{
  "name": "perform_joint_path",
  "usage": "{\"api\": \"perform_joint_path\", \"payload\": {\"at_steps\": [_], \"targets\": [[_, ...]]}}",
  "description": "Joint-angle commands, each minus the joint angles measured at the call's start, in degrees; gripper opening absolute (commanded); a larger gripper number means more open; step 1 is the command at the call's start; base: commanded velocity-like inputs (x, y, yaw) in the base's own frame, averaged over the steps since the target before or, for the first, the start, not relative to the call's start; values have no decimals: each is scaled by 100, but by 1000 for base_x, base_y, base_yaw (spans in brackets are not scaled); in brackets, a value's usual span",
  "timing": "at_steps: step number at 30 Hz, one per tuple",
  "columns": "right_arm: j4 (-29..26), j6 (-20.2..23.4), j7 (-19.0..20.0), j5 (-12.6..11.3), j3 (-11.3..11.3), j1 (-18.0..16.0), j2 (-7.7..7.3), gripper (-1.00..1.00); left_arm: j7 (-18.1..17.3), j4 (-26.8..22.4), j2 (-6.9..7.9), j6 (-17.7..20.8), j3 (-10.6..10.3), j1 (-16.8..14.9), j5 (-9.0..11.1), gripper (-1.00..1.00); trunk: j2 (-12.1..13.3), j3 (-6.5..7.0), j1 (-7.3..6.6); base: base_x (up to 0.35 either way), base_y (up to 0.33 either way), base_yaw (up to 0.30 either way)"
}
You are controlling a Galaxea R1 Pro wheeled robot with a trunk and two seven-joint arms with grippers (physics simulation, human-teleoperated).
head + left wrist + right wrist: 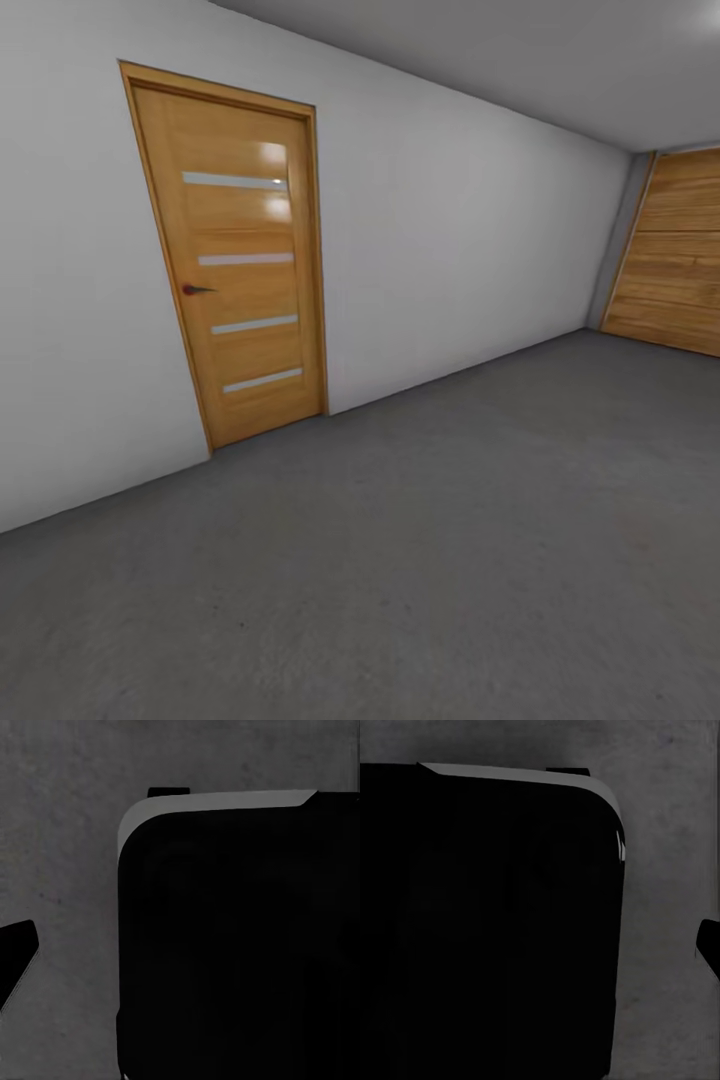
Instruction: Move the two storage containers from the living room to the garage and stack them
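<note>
Garage with rough matte grey concrete floor [450, 560], smooth pale wall [450, 220], wooden door [235, 265] with four narrow frosted strips and dark handle [195, 290], plank door [675, 250] at far right, wrist views over black rounded robot base [240, 945], finger spread cannot be told, no bins in sight

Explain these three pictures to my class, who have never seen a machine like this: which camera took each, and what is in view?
These are computer-simulated renders from a wheeled robot with two arms. The large picture comes from the camera on its head: it faces a pale grey wall with a closed light-brown wooden door, a wooden plank door at far right, and a rough dark grey concrete floor.

The two dark pictures come from cameras near each gripper, looking down at that same floor. The big black rounded shape in each looks like part of the robot itself. I cannot tell whether the grippers are open or shut.
</note>
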Motion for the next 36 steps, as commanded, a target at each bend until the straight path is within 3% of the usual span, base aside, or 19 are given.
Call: {"api": "perform_joint_path", "payload": {"at_steps": [1, 36], "targets": [[11, -27, 2, 1, 4, -5, 0, 100, 2, 0, 0, -14, 3, -1, 6, 100, -2, -5, 3, 321, 0, 0], [12, -29, 0, -9, -6, -5, 23, 100, 19, 0, 0, 12, 5, -1, 15, 100, -2, -5, 3, 321, 0, 0]]}}
